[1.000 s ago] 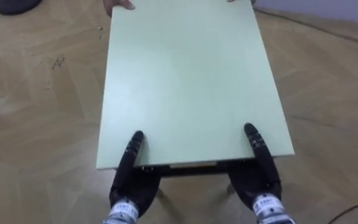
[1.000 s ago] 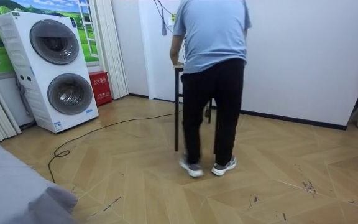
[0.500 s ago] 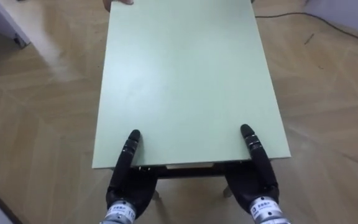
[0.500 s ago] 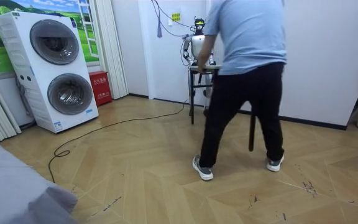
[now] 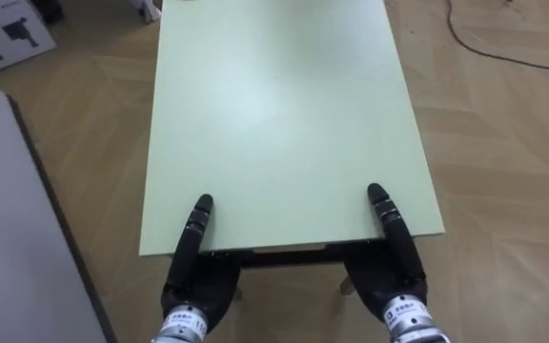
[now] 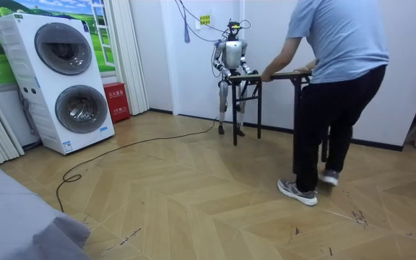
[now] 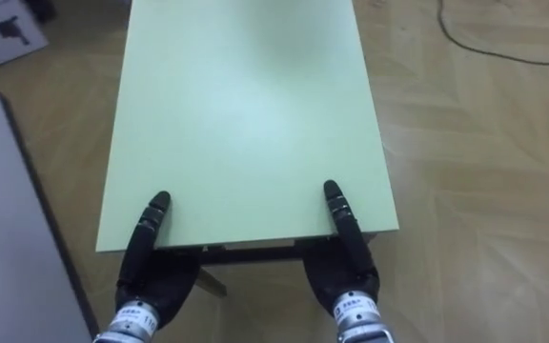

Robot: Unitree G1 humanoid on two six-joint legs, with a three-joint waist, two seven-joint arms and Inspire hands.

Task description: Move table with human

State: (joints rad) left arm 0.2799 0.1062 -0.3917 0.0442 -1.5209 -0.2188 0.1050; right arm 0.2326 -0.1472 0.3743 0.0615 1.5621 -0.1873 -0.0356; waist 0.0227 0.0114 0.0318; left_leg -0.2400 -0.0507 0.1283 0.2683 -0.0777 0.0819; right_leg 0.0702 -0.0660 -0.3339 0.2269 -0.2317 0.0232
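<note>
Pale green table (image 5: 274, 105) sits between the robot and a person (image 6: 338, 79), who grips the table's far end. Left hand (image 5: 198, 272) and right hand (image 5: 396, 267) are at the table's near edge, mostly tucked underneath, so can't tell how closed either one is.

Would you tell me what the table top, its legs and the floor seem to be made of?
The table top looks like laminated board, pale green and matte: even colour, only a soft sheen. Its legs look like dark painted metal, being thin and straight, though that is uncertain. The floor looks like wood or wood-look laminate, laid in a herringbone pattern.
</note>
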